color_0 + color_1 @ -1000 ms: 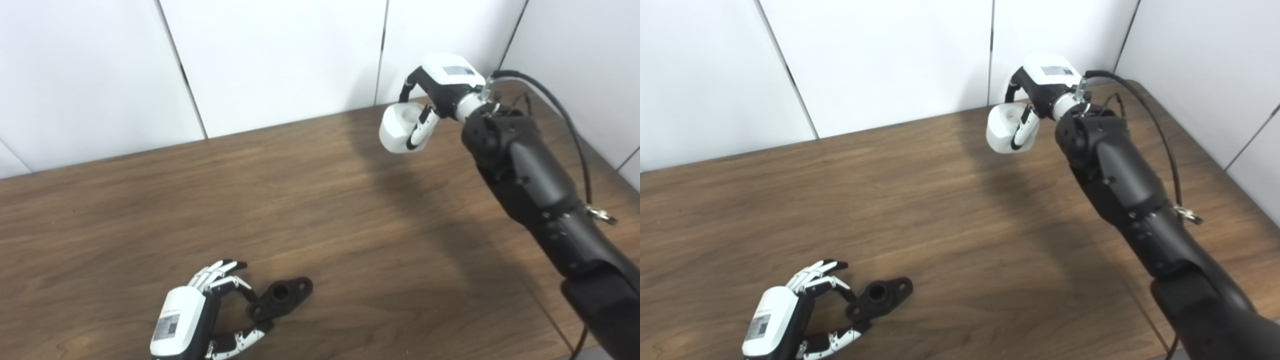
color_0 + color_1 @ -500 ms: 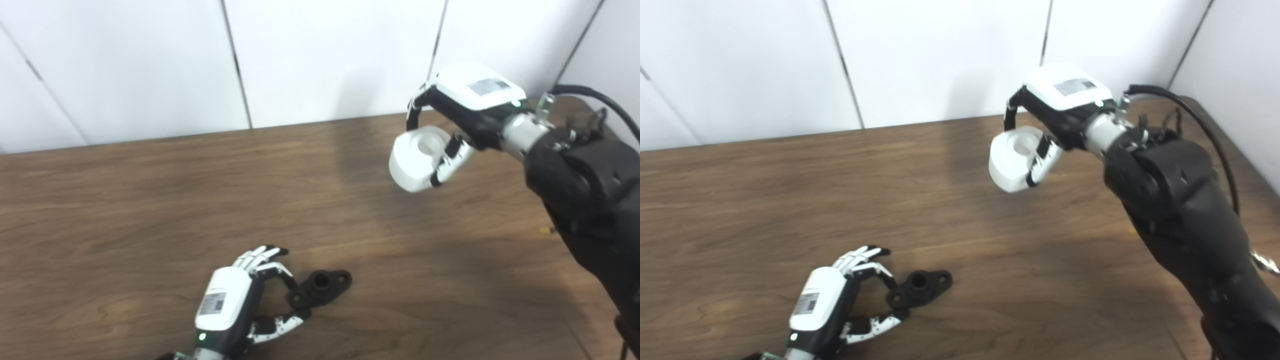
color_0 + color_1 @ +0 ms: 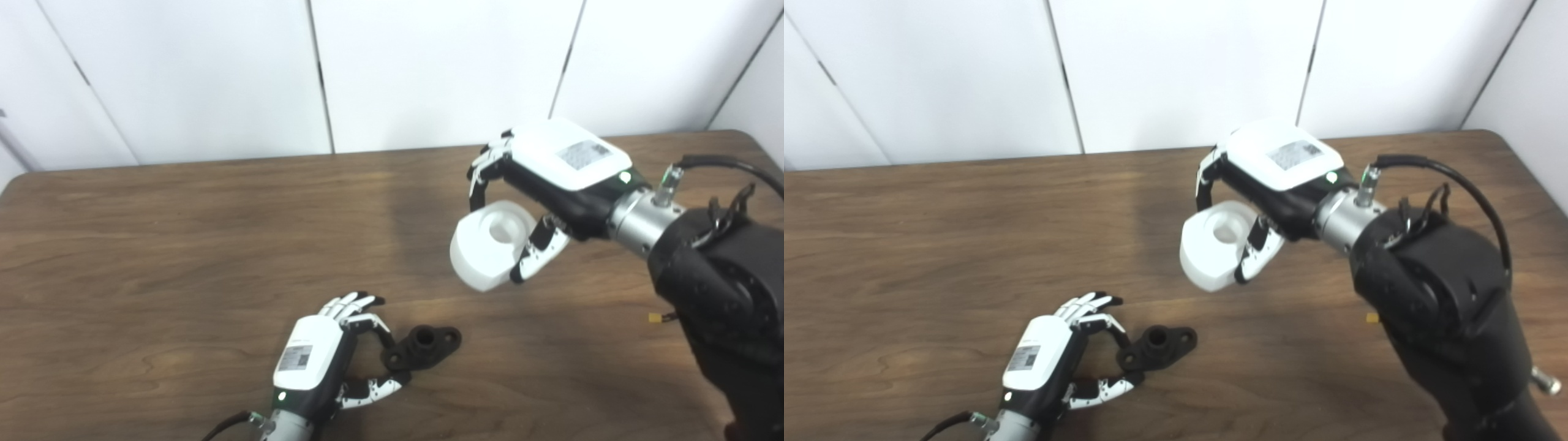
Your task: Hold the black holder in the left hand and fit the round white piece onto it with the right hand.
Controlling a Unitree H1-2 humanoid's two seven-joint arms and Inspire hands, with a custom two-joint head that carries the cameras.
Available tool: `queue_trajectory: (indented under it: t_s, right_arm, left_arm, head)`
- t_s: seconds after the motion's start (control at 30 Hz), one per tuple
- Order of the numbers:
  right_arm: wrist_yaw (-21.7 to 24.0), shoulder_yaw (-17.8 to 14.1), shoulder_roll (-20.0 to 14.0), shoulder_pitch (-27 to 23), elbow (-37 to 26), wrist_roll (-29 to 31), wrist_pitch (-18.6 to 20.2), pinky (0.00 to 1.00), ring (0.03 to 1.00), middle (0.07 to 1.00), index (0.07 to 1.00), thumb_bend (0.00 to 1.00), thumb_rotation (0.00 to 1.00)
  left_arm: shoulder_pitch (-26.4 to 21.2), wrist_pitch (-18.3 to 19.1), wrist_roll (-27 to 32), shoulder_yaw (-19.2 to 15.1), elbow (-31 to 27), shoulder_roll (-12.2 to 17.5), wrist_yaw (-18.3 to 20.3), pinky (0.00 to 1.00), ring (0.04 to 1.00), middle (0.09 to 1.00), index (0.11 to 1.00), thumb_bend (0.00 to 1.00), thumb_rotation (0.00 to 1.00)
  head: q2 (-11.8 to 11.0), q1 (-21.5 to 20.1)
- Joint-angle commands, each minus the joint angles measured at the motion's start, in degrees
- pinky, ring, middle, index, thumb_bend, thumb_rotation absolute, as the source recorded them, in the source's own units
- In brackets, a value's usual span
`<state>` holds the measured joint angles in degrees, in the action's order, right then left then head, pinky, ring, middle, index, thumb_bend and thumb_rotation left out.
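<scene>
brown wooden table (image 3: 184,245), left robot hand (image 3: 324,361) pinching black holder (image 3: 422,347), contact partly hidden, right robot hand (image 3: 551,177) clamped on round white piece (image 3: 484,248)

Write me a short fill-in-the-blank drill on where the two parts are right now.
1. The round white piece is held in the ____ hand.
2. The black holder lies on the ____.
3. The left hand pinches one ____ of the black holder.
4. The round white piece is ____ the table, not resting on it.

Missing words: right; table; end; above
</scene>
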<state>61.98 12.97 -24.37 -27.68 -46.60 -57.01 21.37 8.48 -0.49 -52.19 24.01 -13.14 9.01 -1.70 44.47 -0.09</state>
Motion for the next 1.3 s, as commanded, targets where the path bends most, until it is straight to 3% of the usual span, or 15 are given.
queue_trajectory:
  t_s: [0.0,0.47,0.77,1.27]
  right_arm:
    - [-0.9,-0.4,0.8,-0.7,-1.7,-1.1,-1.9,0.91,0.862,0.783,0.483,0.52,0.14]
    - [0.9,0.8,6.4,3.9,-1.6,-3.2,-8.0,0.90,0.864,0.786,0.483,0.52,0.14]
    - [1.3,1.3,9.0,5.8,-1.1,-3.1,-9.5,0.91,0.860,0.787,0.482,0.53,0.14]
    - [0.6,2.3,10.8,7.1,1.7,-4.7,-12.5,0.93,0.867,0.799,0.483,0.52,0.14]
  left_arm:
    - [0.2,1.3,-1.3,1.2,1.8,-0.2,2.5,0.88,0.895,0.839,0.488,0.51,0.05]
    - [-0.8,1.8,-1.2,1.7,2.2,-0.4,2.3,0.89,0.894,0.835,0.488,0.52,0.05]
    - [-1.2,2.2,-1.2,1.9,2.2,-0.4,2.4,0.89,0.896,0.839,0.488,0.52,0.05]
    - [-1.3,2.9,-1.2,2.4,1.9,-0.3,2.2,0.89,0.895,0.839,0.488,0.52,0.05]
  head:
    - [0.2,0.0]
    - [1.6,-0.3]
    - [2.1,-0.3]
    - [2.4,-0.3]
